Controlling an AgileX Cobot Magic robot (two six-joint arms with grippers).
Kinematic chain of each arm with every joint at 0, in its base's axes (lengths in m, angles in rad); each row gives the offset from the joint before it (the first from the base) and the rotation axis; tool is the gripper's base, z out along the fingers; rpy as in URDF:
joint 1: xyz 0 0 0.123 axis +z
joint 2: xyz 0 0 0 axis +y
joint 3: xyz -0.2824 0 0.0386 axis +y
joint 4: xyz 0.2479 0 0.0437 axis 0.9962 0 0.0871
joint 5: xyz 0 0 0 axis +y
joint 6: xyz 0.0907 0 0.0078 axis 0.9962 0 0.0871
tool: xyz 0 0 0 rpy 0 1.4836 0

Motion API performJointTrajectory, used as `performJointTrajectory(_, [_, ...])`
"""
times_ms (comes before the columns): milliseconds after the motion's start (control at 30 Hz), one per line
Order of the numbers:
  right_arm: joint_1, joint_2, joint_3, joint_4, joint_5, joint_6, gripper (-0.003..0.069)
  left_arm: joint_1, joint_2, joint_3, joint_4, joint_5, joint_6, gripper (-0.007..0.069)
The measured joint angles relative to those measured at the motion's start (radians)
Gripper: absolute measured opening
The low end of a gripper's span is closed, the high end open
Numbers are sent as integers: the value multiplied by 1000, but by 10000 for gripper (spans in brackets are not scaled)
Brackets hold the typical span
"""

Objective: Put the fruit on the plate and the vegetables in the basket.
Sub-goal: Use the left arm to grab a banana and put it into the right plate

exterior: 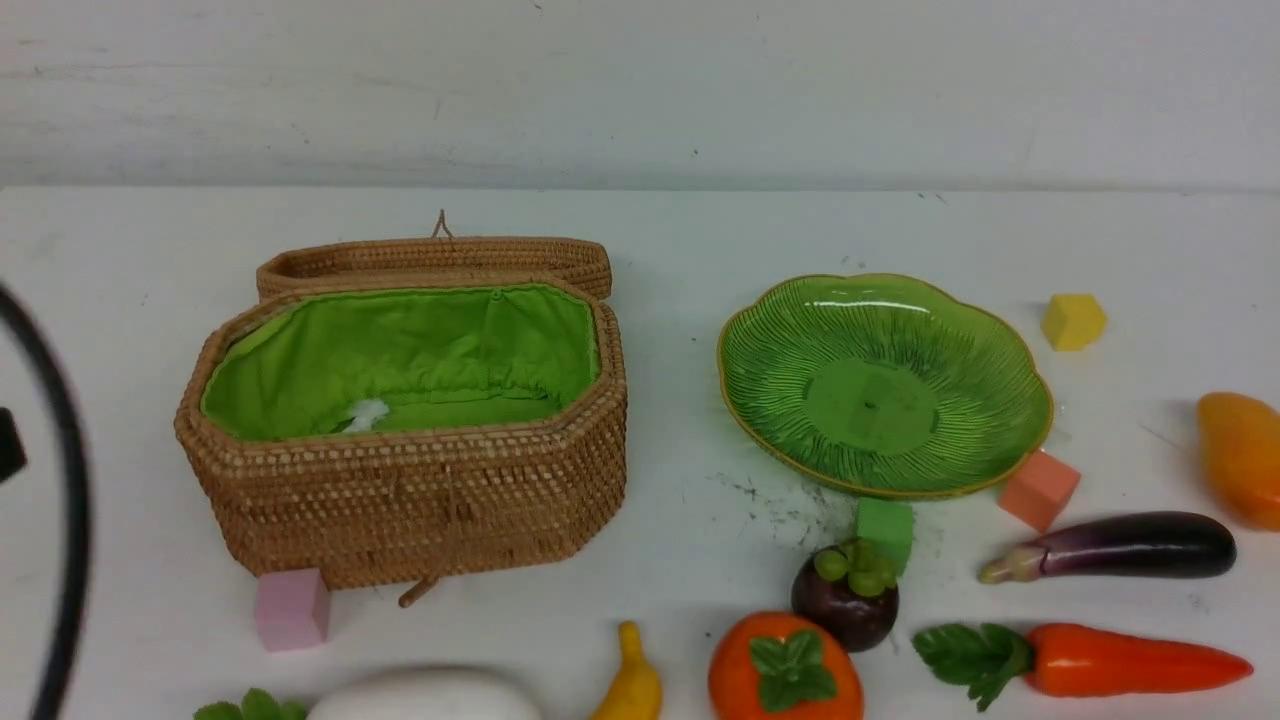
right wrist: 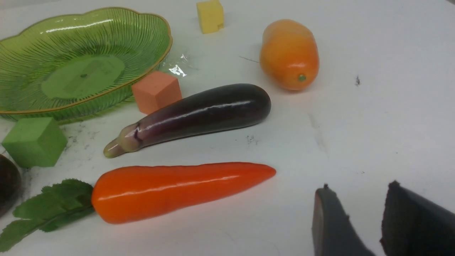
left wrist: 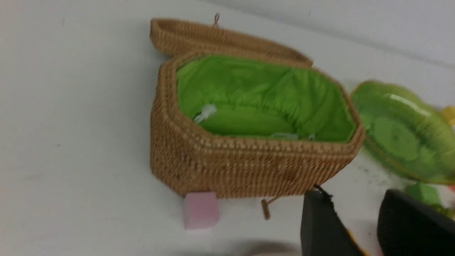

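Sorting looks unstarted: both jaws gape empty, carrot [right wrist: 181,190] on the desk [right wrist: 373,106] just ahead of the right jaws, which should next drop astride its middle, close, and carry it to the basket [exterior: 420,510].

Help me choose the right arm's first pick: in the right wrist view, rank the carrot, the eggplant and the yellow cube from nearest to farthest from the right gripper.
1. Carrot: nearest, its pointed tip toward the right gripper.
2. Eggplant: next, lying just beyond the carrot.
3. Yellow cube: farthest, at the far end of the table by the plate.
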Motion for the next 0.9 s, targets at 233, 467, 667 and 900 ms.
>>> performJointTrajectory(233, [0,0,0,0,0,0,242,-2,325,-96,-257,222,352,238])
performJointTrajectory(467, [0,0,0,0,0,0,242,-187,587,-243,-355,354,534,267])
performJointTrajectory(667, [0,0,0,0,0,0,242,-490,819,-344,-172,299,407,408])
performJointTrajectory(900, [0,0,0,0,0,0,242,-628,1040,-416,15,236,351,544])
